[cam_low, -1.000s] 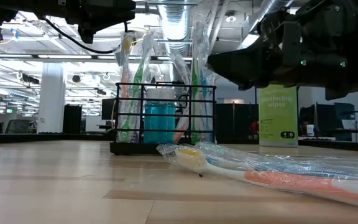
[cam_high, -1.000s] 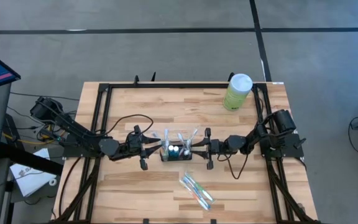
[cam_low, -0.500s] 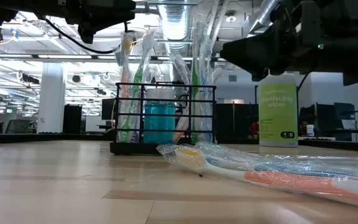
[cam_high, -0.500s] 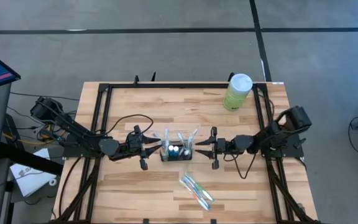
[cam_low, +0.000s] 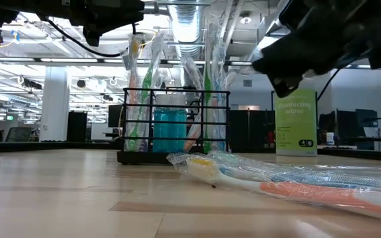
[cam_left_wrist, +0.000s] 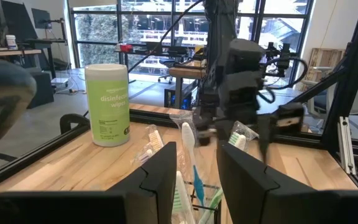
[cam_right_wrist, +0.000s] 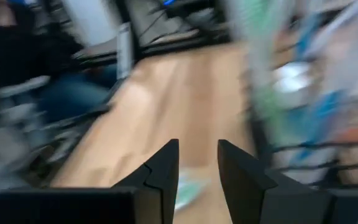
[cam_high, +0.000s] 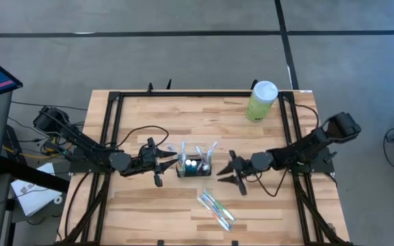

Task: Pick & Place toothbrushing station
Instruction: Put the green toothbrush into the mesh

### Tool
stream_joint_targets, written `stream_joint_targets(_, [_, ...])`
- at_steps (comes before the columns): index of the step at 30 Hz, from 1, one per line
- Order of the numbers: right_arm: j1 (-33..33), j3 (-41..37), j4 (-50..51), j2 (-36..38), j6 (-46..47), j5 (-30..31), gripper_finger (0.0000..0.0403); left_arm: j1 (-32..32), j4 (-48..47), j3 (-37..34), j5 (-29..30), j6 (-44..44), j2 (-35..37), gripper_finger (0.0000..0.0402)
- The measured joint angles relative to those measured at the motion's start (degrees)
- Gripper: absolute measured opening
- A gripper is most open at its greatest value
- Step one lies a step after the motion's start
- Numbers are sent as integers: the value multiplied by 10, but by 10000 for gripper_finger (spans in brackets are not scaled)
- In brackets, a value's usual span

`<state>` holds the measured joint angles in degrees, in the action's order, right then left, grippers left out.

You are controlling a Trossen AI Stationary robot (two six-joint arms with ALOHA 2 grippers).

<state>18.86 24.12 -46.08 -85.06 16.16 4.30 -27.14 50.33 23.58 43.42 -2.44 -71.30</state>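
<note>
Mostly blurred: toothbrushing station (cam_right_wrist: 303, 99), R cam.

Station (cam_high: 194, 166) stands at my desk's (cam_high: 142, 212) centre, between my left hand (cam_high: 167, 163) and right hand (cam_high: 228, 172); wrapped toothbrushes (cam_high: 215, 208) lie toward the front edge, canister (cam_high: 260, 101) in the back right corner.

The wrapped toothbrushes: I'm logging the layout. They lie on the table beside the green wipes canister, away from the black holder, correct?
Not beside the canister. The high view shows the wrapped toothbrushes near the table's front edge, just in front of the black holder. The wipes canister stands at the far back corner.
</note>
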Motion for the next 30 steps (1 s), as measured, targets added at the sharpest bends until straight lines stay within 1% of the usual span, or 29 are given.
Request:
stream_joint_targets(2, [7, 9, 29, 9, 33, -38, 102, 0, 0, 0, 0, 0, 0, 108])
stream_joint_targets(6, [18, 31, 87, 6, 96, -82, 102, 0, 0, 0, 0, 0, 0, 108])
stream_joint_targets(9, [27, 50, 121, -7, 136, -86, 102, 0, 0, 0, 0, 0, 0, 108])
stream_joint_targets(11, [34, 57, 135, -19, 142, -86, 102, 0, 0, 0, 0, 0, 0, 108])
stream_joint_targets(15, [37, 70, 137, -51, 180, -85, 102, 0, 0, 0, 0, 0, 0, 108])
stream_joint_targets(20, [39, 86, 138, -115, 217, -86, 102, 0, 1, 0, 0, 0, 0, 108])
stream_joint_targets(25, [40, 121, 137, -179, 225, -108, 102, 0, 0, 0, 0, 0, 0, 108])
stream_joint_targets(28, [39, 144, 134, -202, 224, -130, 102, 0, 0, 0, 0, 0, 0, 108])
stream_joint_targets(30, [39, 155, 134, -215, 224, -134, 102, 0, 1, 0, 0, 0, 0, 108])
